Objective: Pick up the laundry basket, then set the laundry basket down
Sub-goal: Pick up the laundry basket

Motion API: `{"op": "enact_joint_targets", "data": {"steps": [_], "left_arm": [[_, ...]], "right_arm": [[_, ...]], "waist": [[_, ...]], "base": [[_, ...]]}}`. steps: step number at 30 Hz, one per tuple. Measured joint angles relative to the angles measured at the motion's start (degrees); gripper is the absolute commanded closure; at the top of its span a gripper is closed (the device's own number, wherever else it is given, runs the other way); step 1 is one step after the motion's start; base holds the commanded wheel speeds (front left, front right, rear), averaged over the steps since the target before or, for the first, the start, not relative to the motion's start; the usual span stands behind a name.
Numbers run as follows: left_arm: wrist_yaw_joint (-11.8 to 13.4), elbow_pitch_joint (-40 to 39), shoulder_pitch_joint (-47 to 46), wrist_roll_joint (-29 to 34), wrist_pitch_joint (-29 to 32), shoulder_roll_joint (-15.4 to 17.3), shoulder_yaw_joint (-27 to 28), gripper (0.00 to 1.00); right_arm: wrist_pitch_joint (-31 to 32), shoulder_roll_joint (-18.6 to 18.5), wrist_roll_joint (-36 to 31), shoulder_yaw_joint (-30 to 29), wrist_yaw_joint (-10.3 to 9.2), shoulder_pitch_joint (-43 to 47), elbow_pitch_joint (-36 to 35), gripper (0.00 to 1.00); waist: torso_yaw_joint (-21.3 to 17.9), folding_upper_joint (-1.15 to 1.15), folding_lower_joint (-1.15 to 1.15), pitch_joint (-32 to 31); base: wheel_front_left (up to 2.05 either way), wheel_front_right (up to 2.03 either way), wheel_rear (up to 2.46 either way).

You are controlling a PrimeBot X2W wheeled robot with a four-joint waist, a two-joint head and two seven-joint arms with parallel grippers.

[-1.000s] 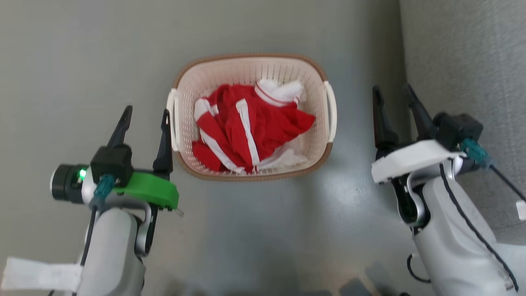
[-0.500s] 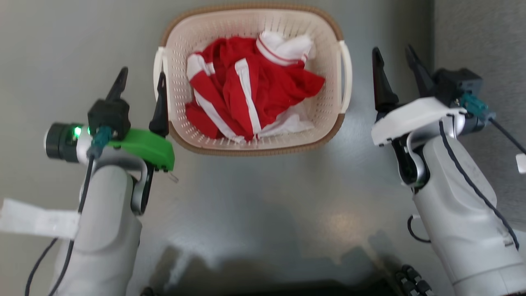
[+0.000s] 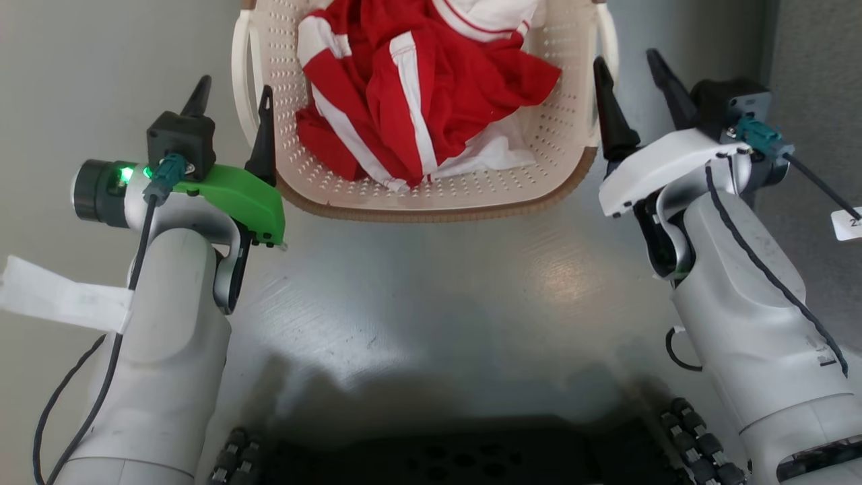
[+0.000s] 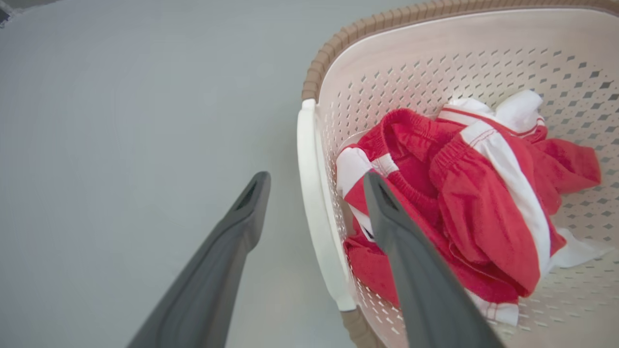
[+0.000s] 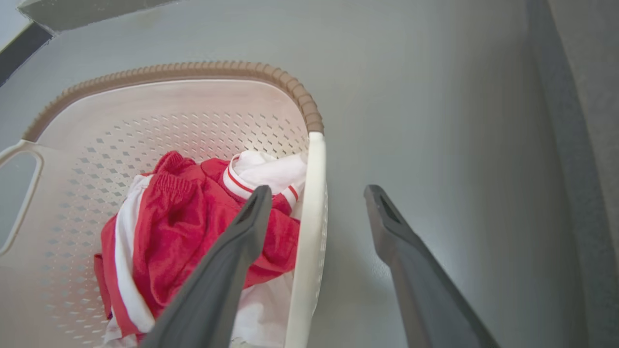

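Laundry basket (image 3: 471, 192) check from us: it's on the grey floor (image 3: 431, 289) straight ahead of the robot, between the two arms; its far end is cut off by the top edge of the head view; red and white clothes (image 3: 417, 74) are bunched up inside. We read the left end effector (image 3: 234, 87) as spread wide, one finger over the floor, the other over the basket's inside, with the white left handle (image 3: 237, 67) in the gap. Anyone else see contact? — binwatcher

Same read here. From the left wrist camera the left end effector (image 4: 315, 176) straddles that left handle (image 4: 321, 217) with a gap on each side at the tips, so we'd say it's gripping nothing; whether a finger brushes the plastic lower down, we can't tell. The right end effector (image 3: 625, 59) is spread wide too, holding nothing. In its own wrist view the right end effector (image 5: 317, 191) has one finger over the clothes (image 5: 179, 227) and one over bare floor, with the white right handle (image 5: 309, 217) running up between them; contact there, again, we can't tell. So the laundry basket (image 5: 169, 111) looks flat on the floor with both handles bracketed. The robot's black base (image 3: 444, 458) sits at the bottom of the head view. — gearhead
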Motion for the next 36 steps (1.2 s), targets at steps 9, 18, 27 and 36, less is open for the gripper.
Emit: {"op": "enact_joint_targets", "data": {"steps": [9,18,27,36], "left_arm": [[-0.87,5.03,-2.8,-0.12,-0.02,-0.3,-0.92,0.0],[-1.42,8.65,-6.42,-0.46,-0.09,-0.51,-1.59,0.0],[-2.29,12.44,-8.92,-1.44,-0.57,-0.73,-2.72,0.03],[-3.45,15.07,-10.68,-3.14,-1.11,-1.35,-4.63,1.0]], "right_arm": [[0.0,-0.03,0.49,1.57,0.7,-2.55,4.19,0.0],[0.0,-0.13,2.66,2.82,0.63,-5.84,6.51,0.0],[-0.02,-0.21,3.41,5.08,0.55,-7.88,9.5,0.0],[-0.08,0.14,4.52,6.76,-0.11,-9.42,11.81,1.0]], "waist": [[0.88,0.0,-0.01,2.72],[1.08,0.0,-0.01,5.33],[1.61,0.0,-0.01,6.6],[1.76,0.0,-0.01,6.9]], "base": [[0.0,0.0,0.0],[0.0,0.0,0.0],[0.0,0.0,0.0],[0.0,0.0,0.0]]}}
